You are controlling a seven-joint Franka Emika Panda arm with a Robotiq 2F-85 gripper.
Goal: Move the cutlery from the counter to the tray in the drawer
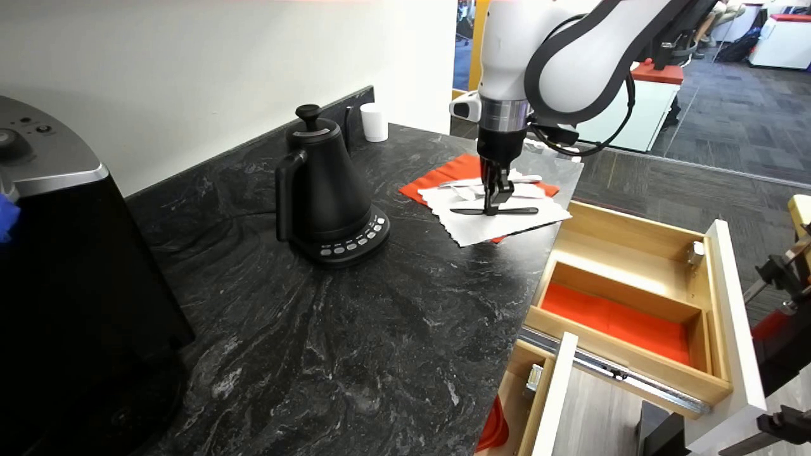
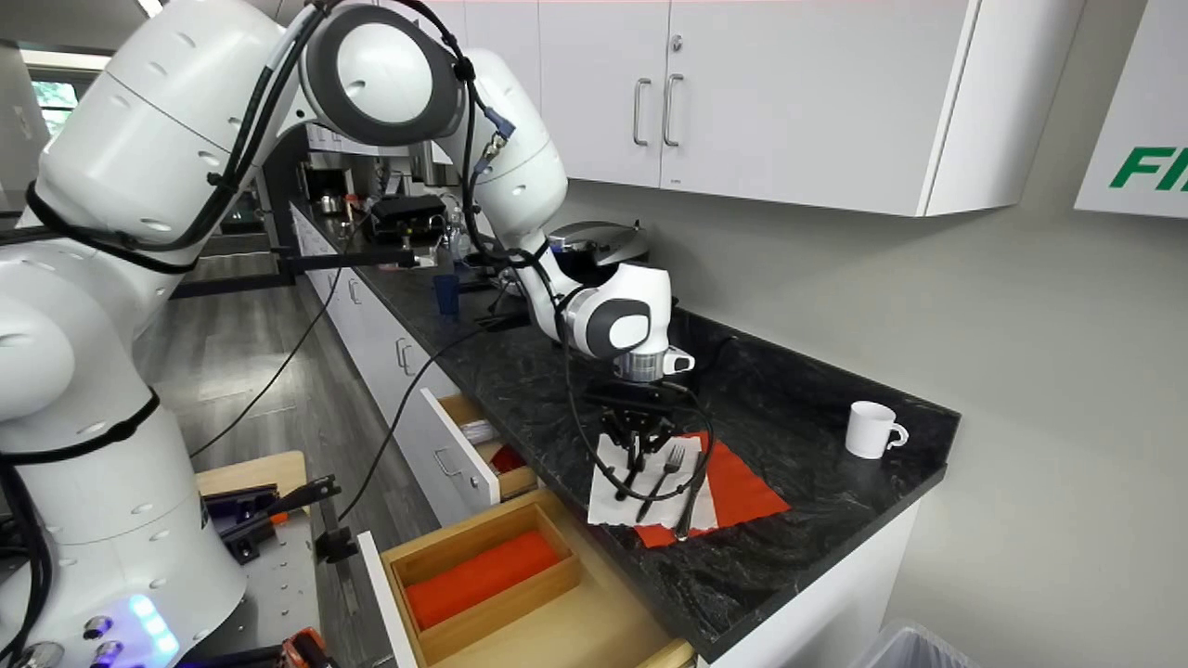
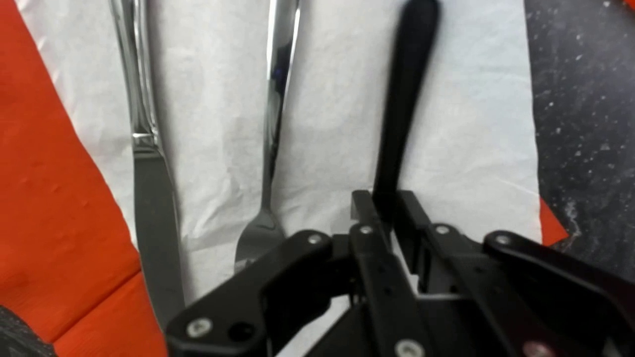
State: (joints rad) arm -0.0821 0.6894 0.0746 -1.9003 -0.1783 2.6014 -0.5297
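End effector (image 3: 386, 208) pinches dark utensil (image 3: 407, 89) over white napkin (image 3: 327, 124) on counter (image 1: 355, 329). Lift straight, clear of fork (image 3: 270, 153) (wrist view, ten o'clock); carry level to tray (image 2: 501, 606), eight o'clock in an exterior view.

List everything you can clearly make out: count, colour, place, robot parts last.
counter: 1, black with pale veining, along the wall
red napkin: 1, red-orange, on the counter
white napkin: 1, white, on the red napkin
silver knife: 1, silver, across both napkins
fork: 1, silver, on the white napkin
dark utensil: 1, looks black, over the white napkin
kettle: 1, black, on the counter
mug: 1, white, on the counter
appliance: 1, black and grey, on the counter
drawer: 1, pale wood, open below the counter
tray: 1, light wood, in the drawer
second drawer: 1, white front, open beside the drawer
wall cabinet doors: at least 2, white, above the counter
arm: 1, white and grey, over the counter
fingers: 2, black, flanking the dark utensil
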